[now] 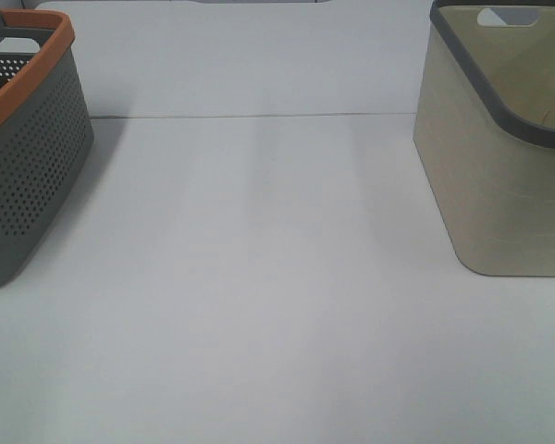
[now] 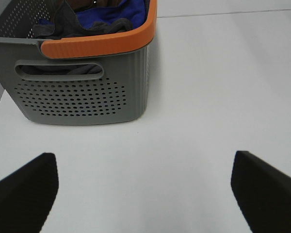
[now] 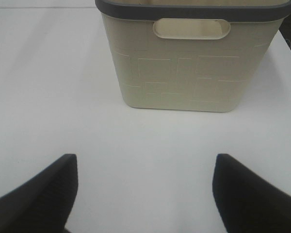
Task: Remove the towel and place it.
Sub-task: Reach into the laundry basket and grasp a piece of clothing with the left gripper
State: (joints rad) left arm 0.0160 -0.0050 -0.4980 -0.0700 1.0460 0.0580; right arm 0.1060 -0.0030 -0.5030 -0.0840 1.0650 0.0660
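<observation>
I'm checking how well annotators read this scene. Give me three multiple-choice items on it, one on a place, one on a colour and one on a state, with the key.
1. Where does the dark grey towel lie?
A. hanging from a gripper
B. draped over an arm
C. in the orange-rimmed basket

2. What colour is the rim of the beige basket?
A. orange
B. dark grey
C. white

3. How is the left gripper?
A. open and empty
B. shut on the towel
C. shut and empty

Key:
1 C: the left wrist view shows it bunched inside that basket.
2 B: a dark grey band runs round the top of its walls.
3 A: its jaws stand wide apart with nothing between them.
</observation>
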